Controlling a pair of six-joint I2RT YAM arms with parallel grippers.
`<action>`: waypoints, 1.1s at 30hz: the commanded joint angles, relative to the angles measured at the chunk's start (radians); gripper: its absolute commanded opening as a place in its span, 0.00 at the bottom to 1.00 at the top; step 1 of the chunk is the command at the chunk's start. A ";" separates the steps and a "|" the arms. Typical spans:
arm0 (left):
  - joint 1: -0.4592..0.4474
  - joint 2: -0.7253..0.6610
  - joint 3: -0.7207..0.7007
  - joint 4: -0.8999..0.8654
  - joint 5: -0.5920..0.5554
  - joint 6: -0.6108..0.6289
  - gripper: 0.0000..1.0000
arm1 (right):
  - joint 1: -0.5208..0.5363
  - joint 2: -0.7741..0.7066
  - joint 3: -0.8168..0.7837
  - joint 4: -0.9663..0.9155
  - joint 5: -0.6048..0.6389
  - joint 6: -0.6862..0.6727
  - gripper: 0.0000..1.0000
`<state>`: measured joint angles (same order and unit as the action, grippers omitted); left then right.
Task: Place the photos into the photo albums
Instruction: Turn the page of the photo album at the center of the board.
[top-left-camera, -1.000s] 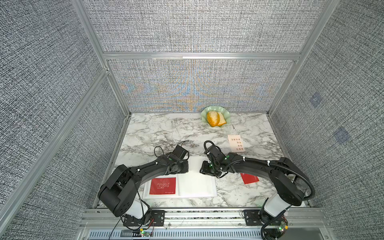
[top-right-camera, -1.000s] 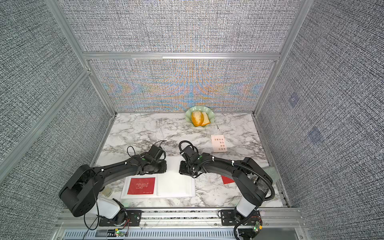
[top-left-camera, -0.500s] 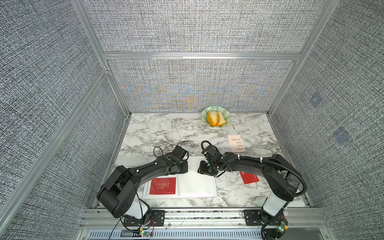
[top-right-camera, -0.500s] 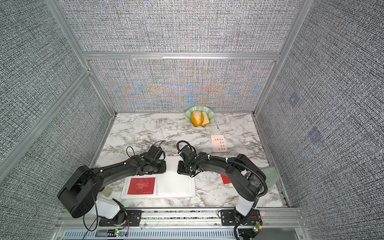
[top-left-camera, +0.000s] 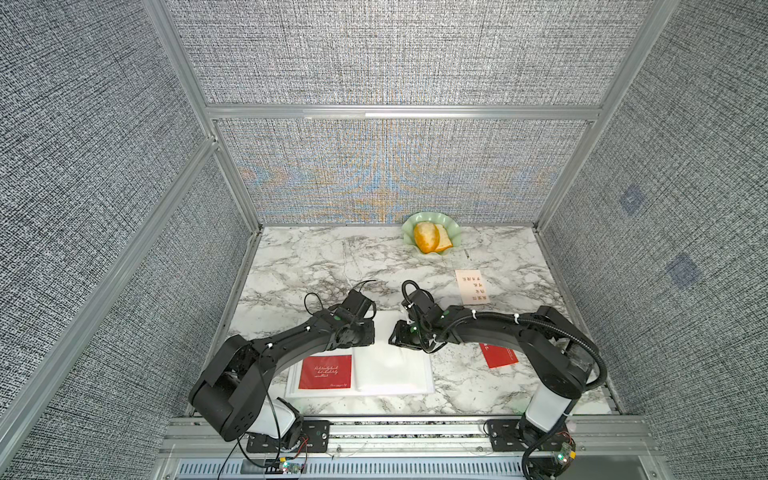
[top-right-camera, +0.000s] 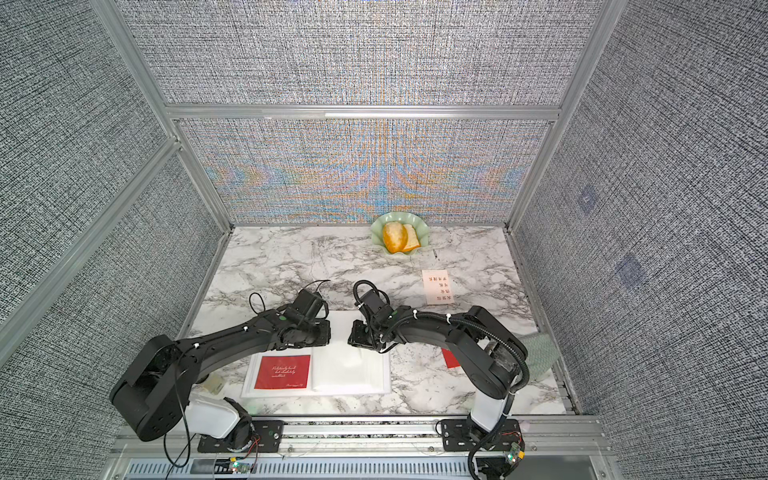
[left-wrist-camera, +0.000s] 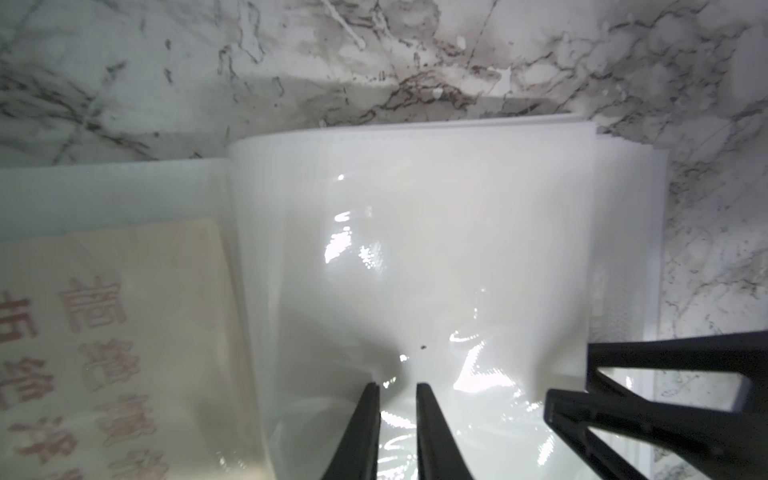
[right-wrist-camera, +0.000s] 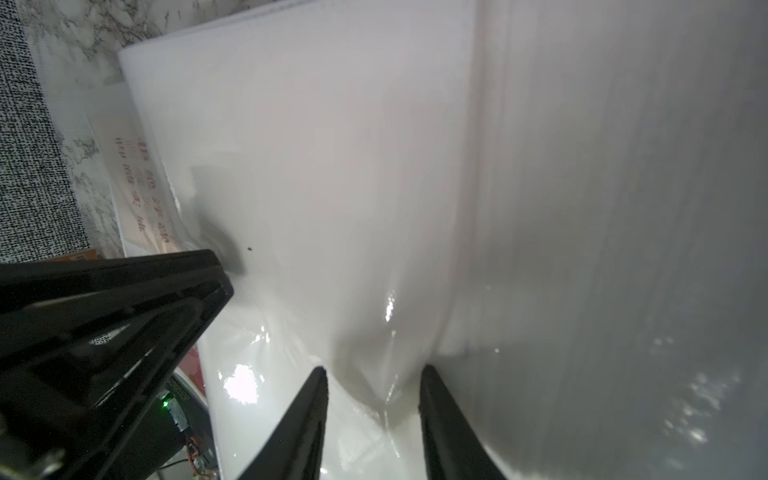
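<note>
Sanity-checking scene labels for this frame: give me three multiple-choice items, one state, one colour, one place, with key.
1. The photo album is: A closed; B lying open; C standing upright.
2. The card on its left-hand page, seen in both top views, is: A green; B blue; C red.
3. The green dish sits: A on the album; B at the table's far edge; C at the front rail.

Key: 1 B, its white pages face up. 2 C, it is red with white script. 3 B, it stands at the rear edge, well beyond the album.
</note>
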<state>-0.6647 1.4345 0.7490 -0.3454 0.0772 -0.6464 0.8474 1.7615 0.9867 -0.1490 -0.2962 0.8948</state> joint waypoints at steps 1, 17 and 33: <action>0.006 -0.027 0.019 -0.020 -0.027 0.011 0.21 | 0.002 -0.014 0.002 0.007 -0.039 0.005 0.40; 0.184 -0.212 0.024 -0.116 -0.080 0.032 0.21 | 0.087 0.003 0.129 0.092 -0.113 0.052 0.40; 0.312 -0.529 0.032 -0.150 -0.344 0.085 0.22 | 0.186 0.312 0.533 0.046 -0.230 0.032 0.40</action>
<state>-0.3672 0.9218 0.7589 -0.4908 -0.1974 -0.5919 1.0187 2.0277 1.4647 -0.0944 -0.4797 0.9302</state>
